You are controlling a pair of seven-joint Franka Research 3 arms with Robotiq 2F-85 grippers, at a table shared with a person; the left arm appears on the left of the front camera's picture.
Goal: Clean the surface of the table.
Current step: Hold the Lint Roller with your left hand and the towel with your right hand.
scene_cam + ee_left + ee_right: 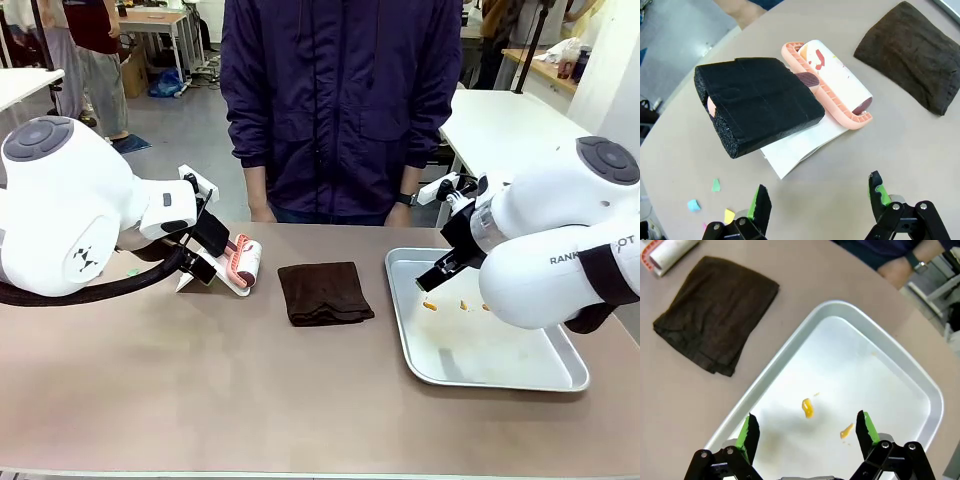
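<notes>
- Brownish-tan matte top: the table (300, 400) spans the front view beneath both arms, with a person standing at its far edge; small coloured paper scraps (715, 185) lie on it toward its left edge.
- Left gripper (817, 187): jaws released, nothing between them; it hovers above a lint roller (840, 75) propped on a white angled stand; the roller's black foam handle (755, 100) is on the side toward the left edge.
- Right gripper (806, 419): jaws released and empty, over the metal tray (480, 350) near the right edge; yellow specks (807, 408) lie in the tray.
- Dark brown cloth (324, 292): folded, mid-table, apart from both roller and tray.
- Judgement: the step in hand looks to be taking up the roller; I would square the left jaws across the foam block's narrower faces, descend centred on it and close on foam alone; the stand below must not be pinched; lifted askew, the roller could drag that stand along.
</notes>
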